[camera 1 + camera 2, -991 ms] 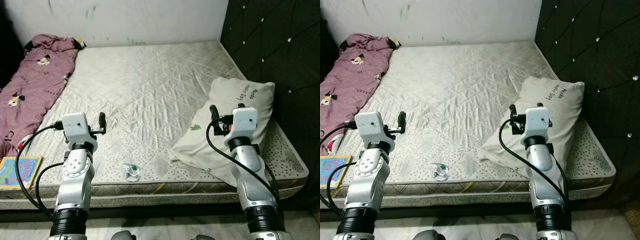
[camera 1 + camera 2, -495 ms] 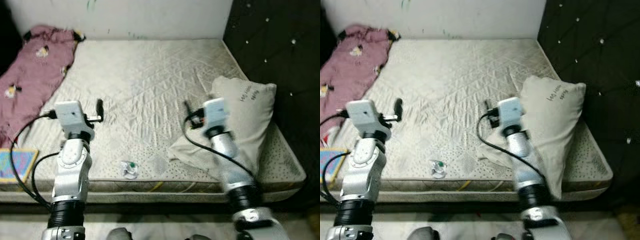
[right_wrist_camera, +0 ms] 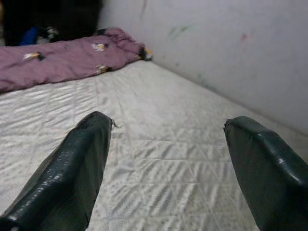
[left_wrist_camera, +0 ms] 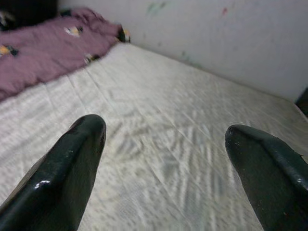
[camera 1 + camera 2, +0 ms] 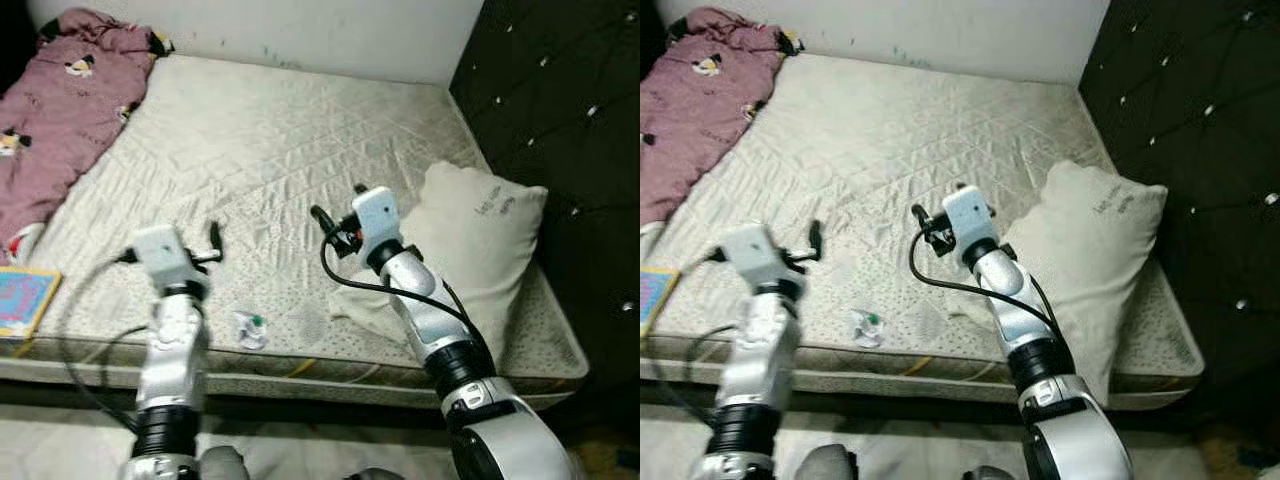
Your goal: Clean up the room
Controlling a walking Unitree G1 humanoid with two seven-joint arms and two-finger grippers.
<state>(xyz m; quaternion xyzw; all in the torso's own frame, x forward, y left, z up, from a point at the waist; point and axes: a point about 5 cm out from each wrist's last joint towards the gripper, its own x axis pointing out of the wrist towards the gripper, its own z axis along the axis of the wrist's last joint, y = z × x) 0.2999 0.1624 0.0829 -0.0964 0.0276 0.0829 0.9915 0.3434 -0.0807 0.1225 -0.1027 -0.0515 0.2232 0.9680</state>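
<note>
**Both grippers open above mattress, nothing held**

Right gripper [image 5: 335, 218] is above the mattress [image 5: 290, 150], just beside the pillow [image 5: 470, 235]; fingers [image 3: 77, 168] spread wide apart, empty. Left gripper [image 5: 214, 243] is above the near edge; fingers [image 4: 67, 168] also apart, empty. Small crumpled wrapper [image 5: 248, 328] lies on the mattress near that edge, between the arms. Pink blanket [image 5: 55, 90] is bunched at the far left side. Colourful book [image 5: 22, 303] lies at the left edge.

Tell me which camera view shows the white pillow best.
The right eye view: the white pillow lies mostly in sight near the mattress's right edge, by the dark headboard. The left eye view shows it too, partly behind the right arm. The wrist views look across the mattress toward the purple blanket.
</note>
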